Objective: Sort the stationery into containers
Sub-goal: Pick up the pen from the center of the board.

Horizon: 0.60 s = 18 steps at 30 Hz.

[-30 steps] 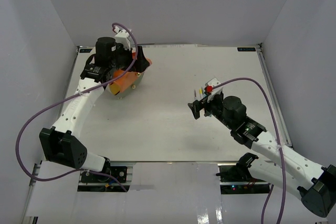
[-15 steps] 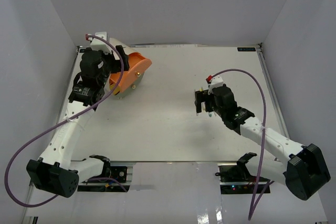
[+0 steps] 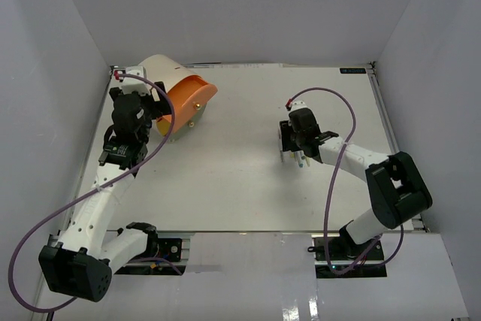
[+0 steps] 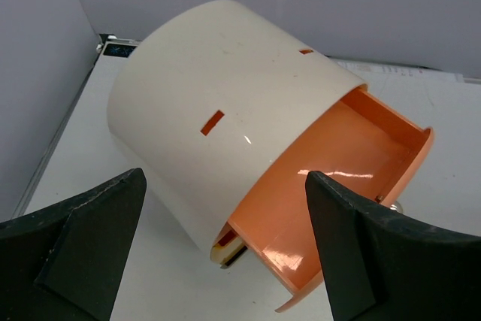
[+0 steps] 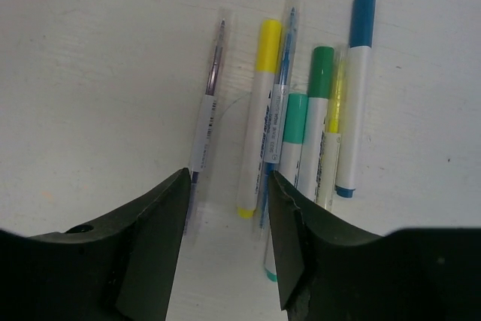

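At the table's (image 3: 225, 178) right middle, the stationery (image 5: 295, 118) lay in a loose row. The right jaws stood half narrowed low over it, straddling the near ends of the purple pen (image 5: 208, 103) and yellow marker (image 5: 259, 110), gripping nothing. Far left, the cream organizer (image 4: 225, 88) stood upright, orange drawer (image 4: 338, 163) pulled out, before the wide-spread left jaws.
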Motion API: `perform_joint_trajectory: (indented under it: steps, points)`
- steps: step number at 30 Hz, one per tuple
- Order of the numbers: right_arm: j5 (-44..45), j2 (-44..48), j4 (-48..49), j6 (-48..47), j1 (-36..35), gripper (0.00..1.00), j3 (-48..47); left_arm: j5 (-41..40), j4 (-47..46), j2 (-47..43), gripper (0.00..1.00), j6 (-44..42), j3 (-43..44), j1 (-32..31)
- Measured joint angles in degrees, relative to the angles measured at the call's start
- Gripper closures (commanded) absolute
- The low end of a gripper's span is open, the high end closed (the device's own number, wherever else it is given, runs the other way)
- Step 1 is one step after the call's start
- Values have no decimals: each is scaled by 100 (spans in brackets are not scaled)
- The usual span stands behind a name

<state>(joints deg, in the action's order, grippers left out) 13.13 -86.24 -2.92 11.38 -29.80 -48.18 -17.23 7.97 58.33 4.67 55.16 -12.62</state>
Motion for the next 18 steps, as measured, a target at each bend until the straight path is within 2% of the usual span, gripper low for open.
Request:
perform_joint_trajectory:
  steps: [7, 18]
  points:
    - [-4, -870, -15, 0, 59, 56, -420, -249, -319, -166, 2, -74, -114, 31]
    - [28, -1233, -24, 2, 98, 60, -577, -247, -332, -162, 2, -74, -125, 31]
